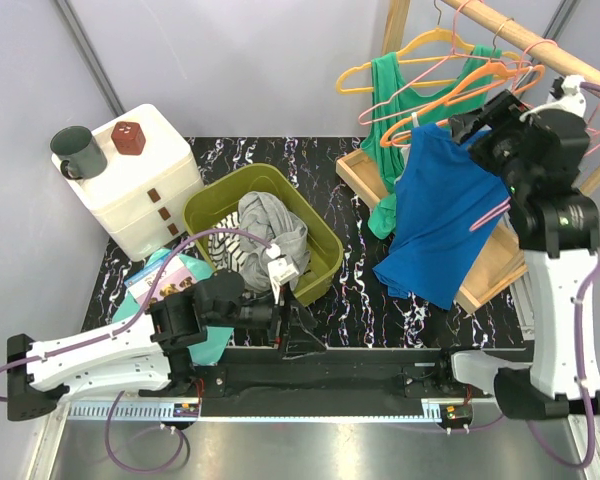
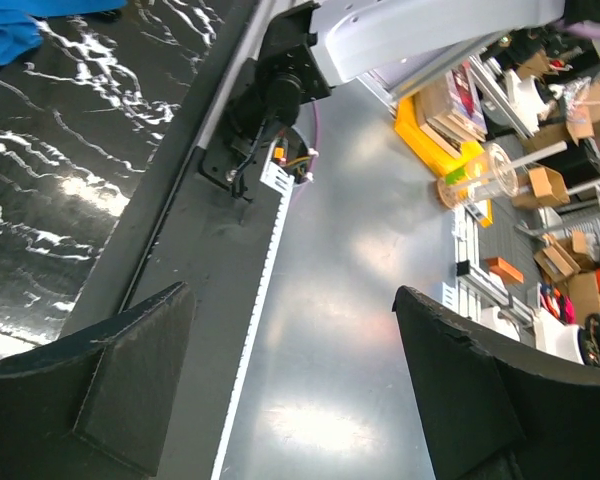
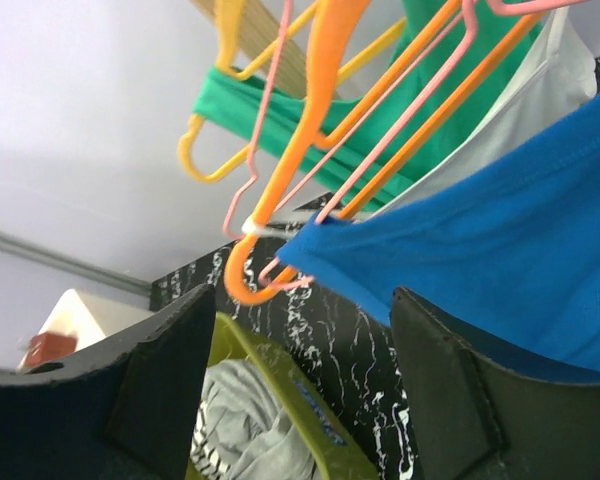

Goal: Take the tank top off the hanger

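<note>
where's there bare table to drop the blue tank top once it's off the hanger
Barest: the black tabletop strip between the green bin and the blue tank top. A narrow band behind the bin. Crowded: the wooden tray below the clothes rail, and the booklet corner left of the bin.

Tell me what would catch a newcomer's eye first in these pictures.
The bright blue tank top stands out, hanging among orange and pink hangers on the wooden rack at the table's back right. The right gripper is raised, open, close to its strap. Next comes the olive-green basket of crumpled grey and striped clothes at mid-table.
</note>
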`<state>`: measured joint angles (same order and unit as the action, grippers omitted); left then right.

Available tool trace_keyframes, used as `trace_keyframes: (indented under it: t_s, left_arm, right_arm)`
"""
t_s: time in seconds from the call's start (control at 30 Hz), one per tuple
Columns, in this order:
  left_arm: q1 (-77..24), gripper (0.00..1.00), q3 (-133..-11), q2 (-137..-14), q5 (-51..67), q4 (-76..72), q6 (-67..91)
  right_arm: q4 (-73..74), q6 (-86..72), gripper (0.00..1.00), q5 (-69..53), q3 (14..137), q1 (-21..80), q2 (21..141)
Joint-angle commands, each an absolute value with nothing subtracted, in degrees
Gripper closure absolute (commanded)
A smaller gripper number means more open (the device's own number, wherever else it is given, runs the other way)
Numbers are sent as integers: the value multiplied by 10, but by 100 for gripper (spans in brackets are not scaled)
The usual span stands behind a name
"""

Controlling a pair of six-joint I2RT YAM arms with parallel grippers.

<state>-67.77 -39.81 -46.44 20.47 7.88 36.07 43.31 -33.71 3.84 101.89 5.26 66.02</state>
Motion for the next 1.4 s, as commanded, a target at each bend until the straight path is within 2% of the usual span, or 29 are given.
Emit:
trace_keyframes:
  t_s: [0.0, 0.17, 0.33, 1.03, 1.1, 1.17, 1.2, 1.37]
  left_arm:
    - [-680, 16, -410, -435, 164, 103, 346]
    - [-680, 16, -429, -426, 141, 151, 330]
    - [-680, 16, -437, -429, 136, 158, 326]
    - [-680, 16, -441, -410, 133, 177, 334]
    - [-680, 16, -442, -410, 132, 178, 335]
    - [-680, 16, -443, -410, 132, 178, 335]
    - [-680, 16, -443, -410, 132, 178, 335]
    - [-680, 16, -443, -407, 133, 179, 337]
  right_arm:
    - [369, -345, 24, 94, 1038, 52, 693]
    - [346, -361, 31, 145, 1045, 52, 724]
    - [317, -386, 42, 171, 1031, 52, 743]
    - [270, -415, 55, 220, 981, 51, 771]
    - [269, -413, 63, 219, 984, 51, 770]
    - [265, -415, 66, 221, 983, 51, 769]
    - [265, -417, 71, 221, 984, 51, 768]
    - [263, -434, 80, 218, 977, 52, 748]
